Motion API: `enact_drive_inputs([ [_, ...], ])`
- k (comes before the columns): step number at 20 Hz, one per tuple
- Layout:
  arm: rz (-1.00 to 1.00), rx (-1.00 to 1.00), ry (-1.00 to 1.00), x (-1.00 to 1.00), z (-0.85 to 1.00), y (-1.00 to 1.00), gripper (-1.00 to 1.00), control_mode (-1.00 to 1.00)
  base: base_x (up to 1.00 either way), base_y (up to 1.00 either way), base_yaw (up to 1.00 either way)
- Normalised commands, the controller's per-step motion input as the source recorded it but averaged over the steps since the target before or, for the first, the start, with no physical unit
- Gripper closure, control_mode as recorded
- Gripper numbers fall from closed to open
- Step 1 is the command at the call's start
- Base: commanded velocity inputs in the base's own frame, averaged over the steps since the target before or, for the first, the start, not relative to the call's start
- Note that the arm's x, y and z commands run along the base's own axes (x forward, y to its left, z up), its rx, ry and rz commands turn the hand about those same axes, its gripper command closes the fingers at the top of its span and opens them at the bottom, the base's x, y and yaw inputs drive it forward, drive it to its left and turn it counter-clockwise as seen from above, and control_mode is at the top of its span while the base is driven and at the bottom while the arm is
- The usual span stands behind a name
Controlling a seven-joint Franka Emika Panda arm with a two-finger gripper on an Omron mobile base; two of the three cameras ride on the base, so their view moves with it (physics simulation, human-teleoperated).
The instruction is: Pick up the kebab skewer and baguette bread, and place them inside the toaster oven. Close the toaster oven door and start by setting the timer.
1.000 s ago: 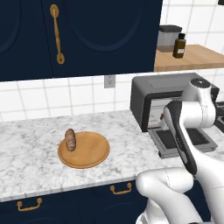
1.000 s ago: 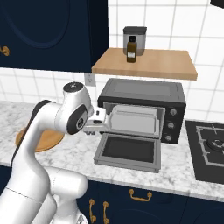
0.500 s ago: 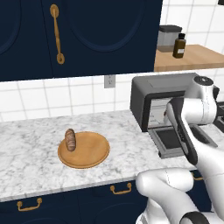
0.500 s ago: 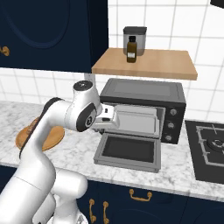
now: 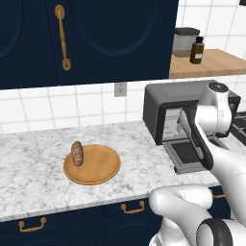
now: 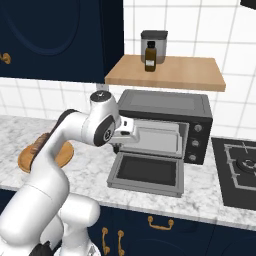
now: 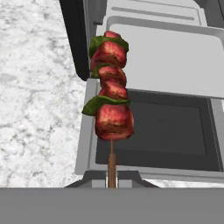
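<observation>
1. Over the open oven door [image 7: 153, 131], seen from the hand, the skewer [image 7: 110, 94] stands up from the bottom of the picture, its thin brown stick gripped at the lower end by the shut gripper [image 7: 112, 180].
2. Along the skewer sit glossy red-brown meat chunks, with green leaf-like pieces wedged between them; the biggest chunk is the one nearest the gripper, and the far tip ends in a small red piece.
3. Its far end points at the left part of the oven's mouth, where a pale grey tray [image 7: 175, 57] sits inside.
4. From the right base, the oven [image 6: 165, 125] is a dark boxy unit with a column of knobs [image 6: 197, 137] on its right side; its door [image 6: 145, 172] lies dropped flat on the marble counter [image 6: 90, 170], glass panel up.
5. From the same side, the arm's hand [image 6: 125, 131] sits at the left edge of the oven opening, above the door's left end.
6. On the counter well to the left of the oven, in the left base view, a round wooden plate [image 5: 92, 164] carries the baguette [image 5: 77, 153], a short stubby brown loaf with darker bands, lying near the plate's left rim.
7. Above the oven, a wooden shelf [image 6: 165, 74] holds a grey canister [image 6: 154, 44] and a small dark bottle [image 6: 149, 59] in front of it.
8. Right of the oven, a black hob [image 6: 237, 172] is set into the counter.
</observation>
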Motion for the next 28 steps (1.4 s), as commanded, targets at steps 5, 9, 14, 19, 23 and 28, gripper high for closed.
enact_drive_inputs([
  [5,0.00,0.03,-0.01,0.25,-0.31,-0.10,1.00,-1.00,0.00,0.00,0.00],
  [9,0.00,0.06,-0.05,0.21,-0.21,-0.05,1.00,-1.00,0.00,0.00,0.00],
  [14,0.00,0.05,-0.10,0.14,0.00,-0.06,1.00,-1.00,0.00,0.00,0.00],
  [19,-0.01,0.00,-0.02,0.24,-0.07,0.00,1.00,-1.00,0.00,0.00,0.00],
  [23,-0.03,0.00,0.00,0.18,-0.19,0.00,1.00,-1.00,0.00,0.00,0.00],
  [28,-0.01,0.00,0.00,0.02,-0.15,-0.07,1.00,-1.00,0.00,0.00,0.00],
])
